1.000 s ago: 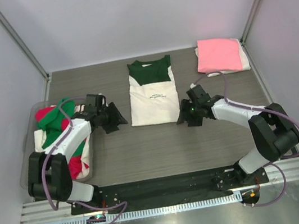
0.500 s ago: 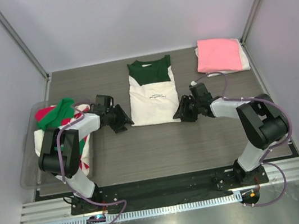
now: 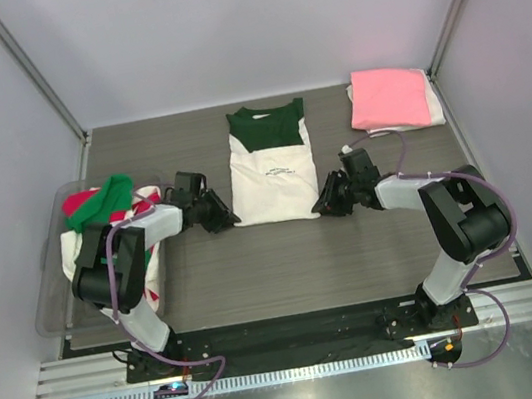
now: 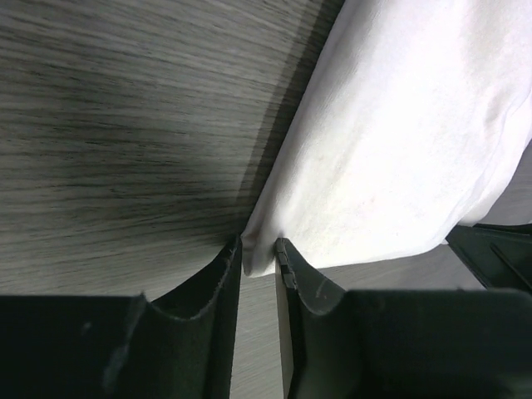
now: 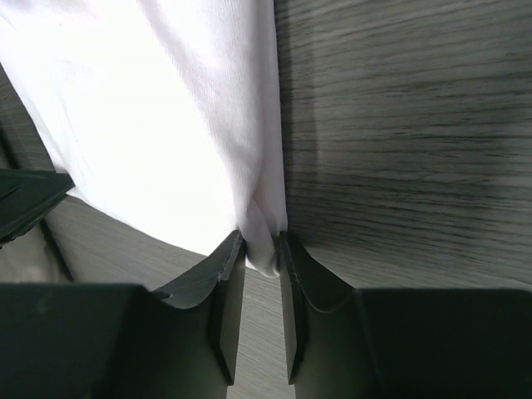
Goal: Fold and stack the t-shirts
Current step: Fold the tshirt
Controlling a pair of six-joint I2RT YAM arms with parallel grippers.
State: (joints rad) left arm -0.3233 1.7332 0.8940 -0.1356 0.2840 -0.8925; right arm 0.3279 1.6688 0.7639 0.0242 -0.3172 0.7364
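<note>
At the middle of the table (image 3: 257, 272), I'm seeing the cream-white t-shirt (image 3: 272, 173) lying flat, green part far; my left gripper (image 3: 224, 217) is pinching its near-left corner; my right gripper (image 3: 324, 202) is clenching its near-right corner; the folded pink t-shirt (image 3: 389, 97) is sitting far right.

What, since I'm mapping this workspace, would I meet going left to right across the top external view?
clear plastic tub → left gripper → cream-white and dark green t-shirt → right gripper → folded pink t-shirt
</note>
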